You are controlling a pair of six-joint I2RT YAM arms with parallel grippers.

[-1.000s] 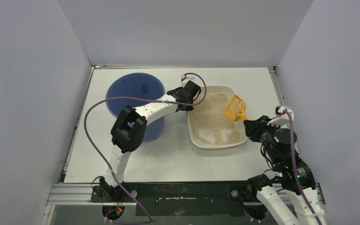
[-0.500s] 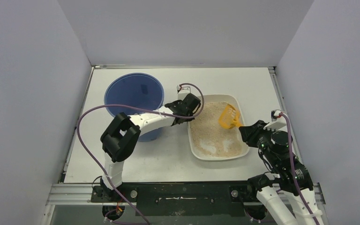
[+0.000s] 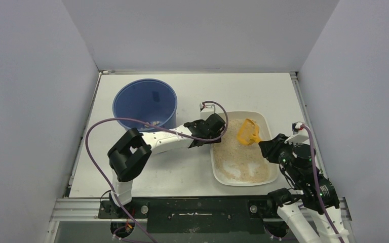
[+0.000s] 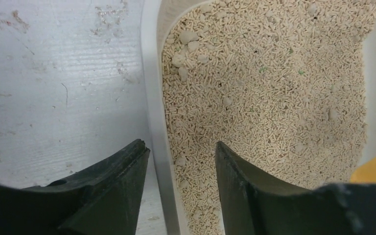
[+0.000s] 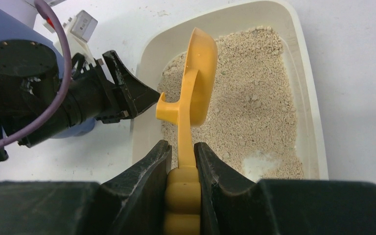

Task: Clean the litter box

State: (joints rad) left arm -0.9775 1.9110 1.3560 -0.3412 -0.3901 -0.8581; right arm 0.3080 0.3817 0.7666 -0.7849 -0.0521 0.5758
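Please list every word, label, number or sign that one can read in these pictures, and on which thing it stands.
None. The litter box, the orange scoop and the blue bucket bear no readable text; a dark mark inside the bucket is too small to tell.

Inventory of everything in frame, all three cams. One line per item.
litter box: 1, cream-white, right half of the table, in front of the right arm
litter: tan granules, inside the litter box, with bare patches at the near end
orange scoop: 1, held above the litter at the far end of the box
blue bucket: 1, far left of the table, upright, apart from the box
table: 1, white, scuffed
purple cables: 2, one on each arm
left gripper: black, open, fingers astride the box's left wall
right gripper: black, shut on the scoop's handle
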